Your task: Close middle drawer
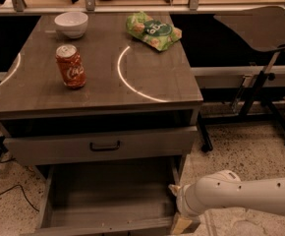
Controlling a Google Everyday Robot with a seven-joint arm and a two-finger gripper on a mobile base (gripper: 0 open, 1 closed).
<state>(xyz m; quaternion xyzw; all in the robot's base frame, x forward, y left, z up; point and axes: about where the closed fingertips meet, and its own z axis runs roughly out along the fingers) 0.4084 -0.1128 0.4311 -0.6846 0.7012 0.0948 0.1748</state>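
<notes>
The middle drawer (108, 200) is the grey wood-grain plank box pulled far out at the bottom of the cabinet. Its inside is bare, and its front panel shows only edge-on at the bottom of the view, so its handle is hidden. My gripper (180, 220) sits at the end of the white arm (241, 195), which reaches in from the right. It is at the drawer's right front corner, close against the side wall. Above the open drawer, another drawer front (147, 142) with a small dark bar handle (104, 145) stands nearly flush.
On the cabinet top (132, 82) stand a red soda can (71, 66), a white bowl (71, 23) and a green snack bag (153, 31). A dark table on a metal stand (260, 28) is to the right. A black cable (10, 191) lies on the speckled floor at left.
</notes>
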